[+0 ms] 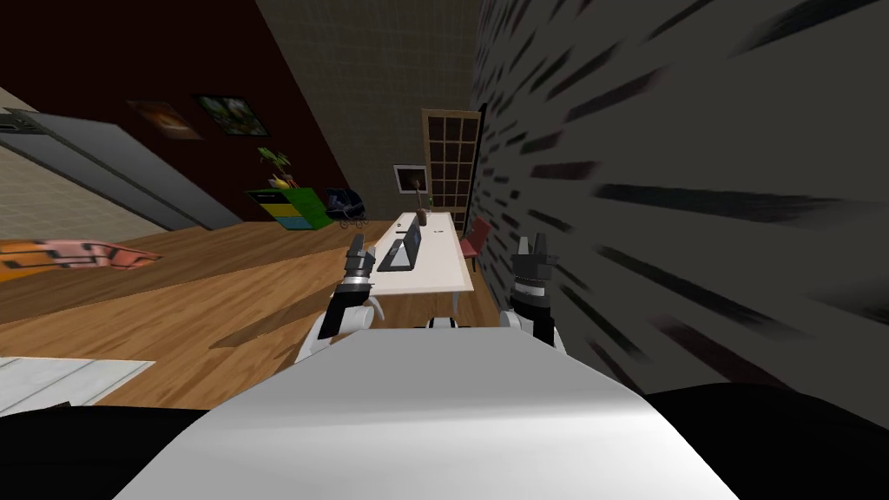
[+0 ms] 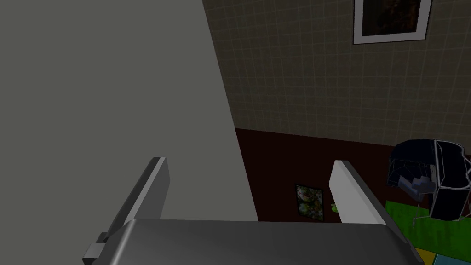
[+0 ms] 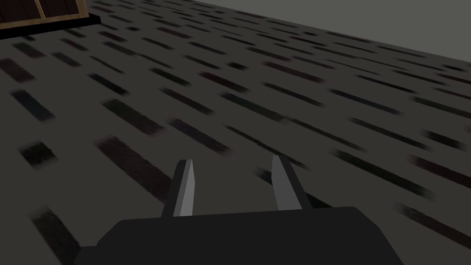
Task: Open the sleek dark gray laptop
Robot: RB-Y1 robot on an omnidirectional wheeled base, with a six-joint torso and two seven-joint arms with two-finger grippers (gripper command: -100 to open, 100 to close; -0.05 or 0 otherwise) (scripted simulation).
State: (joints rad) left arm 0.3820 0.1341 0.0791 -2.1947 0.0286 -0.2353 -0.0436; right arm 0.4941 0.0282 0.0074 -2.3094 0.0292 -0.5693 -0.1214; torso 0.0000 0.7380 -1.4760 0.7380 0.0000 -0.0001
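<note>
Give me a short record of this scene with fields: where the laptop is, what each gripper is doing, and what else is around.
laptop: dark laptop on the white table, ahead of both arms; lid state too small to tell
left gripper: open, empty, away from the laptop
right gripper: open, empty, facing the wall with dark dashes
beside table: red chair
far end of table: vase
back left: green cabinet, dark stroller
</note>
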